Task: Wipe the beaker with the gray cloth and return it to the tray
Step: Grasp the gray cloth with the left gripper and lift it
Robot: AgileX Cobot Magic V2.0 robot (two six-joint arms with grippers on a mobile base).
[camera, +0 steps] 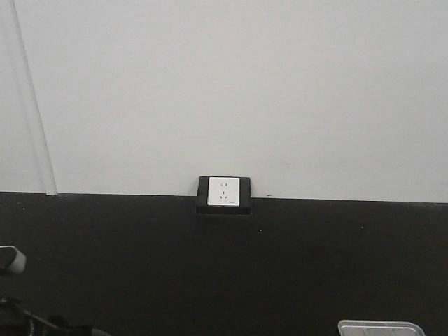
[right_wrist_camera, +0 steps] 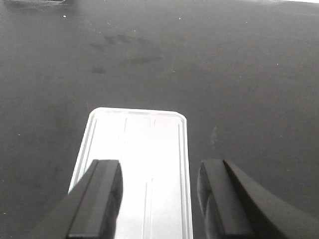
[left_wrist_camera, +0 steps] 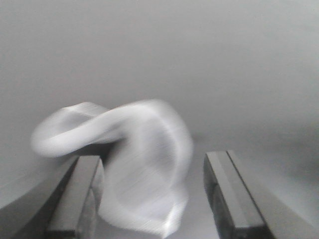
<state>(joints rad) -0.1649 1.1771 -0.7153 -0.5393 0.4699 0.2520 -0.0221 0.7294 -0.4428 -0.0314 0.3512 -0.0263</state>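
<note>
Fingers (left_wrist_camera: 79,194) gape empty on both: left gripper (left_wrist_camera: 153,158) straddles the blurred cloth (left_wrist_camera: 139,189), right gripper (right_wrist_camera: 159,163) above the tray (right_wrist_camera: 134,134). Cloth pickup seems next: left must close.

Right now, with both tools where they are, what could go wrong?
1. The left tool is open and the gray cloth lies bunched toward one finger, so closing may catch only a fold that slips out.
2. The right tool hangs open and empty over the tray; going lower, it might knock the rim.
3. The beaker shows in no view, so an arm could bump it unseen.
</note>
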